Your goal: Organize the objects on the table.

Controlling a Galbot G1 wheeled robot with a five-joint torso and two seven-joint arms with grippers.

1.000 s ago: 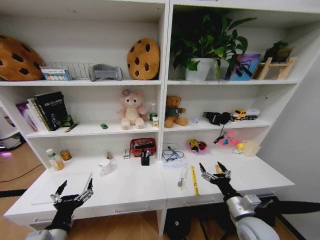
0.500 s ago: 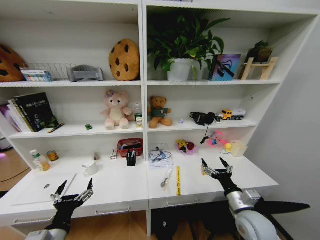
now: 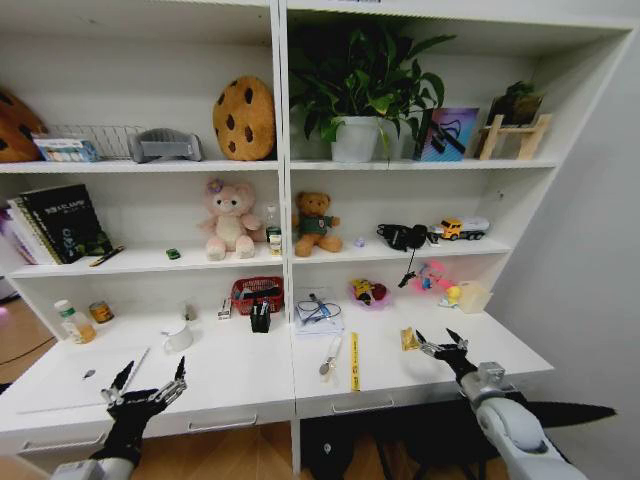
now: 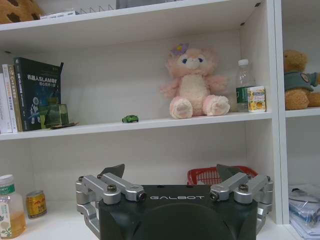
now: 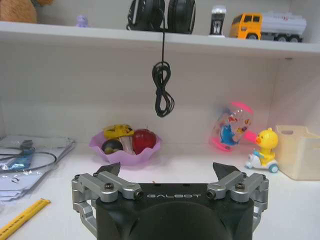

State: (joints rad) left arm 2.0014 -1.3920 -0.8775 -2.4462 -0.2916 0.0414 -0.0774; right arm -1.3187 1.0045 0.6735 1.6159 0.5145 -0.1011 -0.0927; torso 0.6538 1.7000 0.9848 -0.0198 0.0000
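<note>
Both metal-fingered end effectors, left [image 3: 147, 384] and right [image 3: 441, 343], hover spread wide and empty above the smooth white table [image 3: 250, 375]; a flat yellow ruler [image 3: 354, 360] lies near the right one.

A home study: white desk [image 3: 400, 372] under shelves [image 3: 150, 165] of plush toys [image 3: 229, 218], books [image 3: 58, 220].

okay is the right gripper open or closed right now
Open. The right gripper hovers over the table, its two fingers spread wide apart with nothing between them; the right wrist view shows the same empty gap, facing the purple bowl.
</note>
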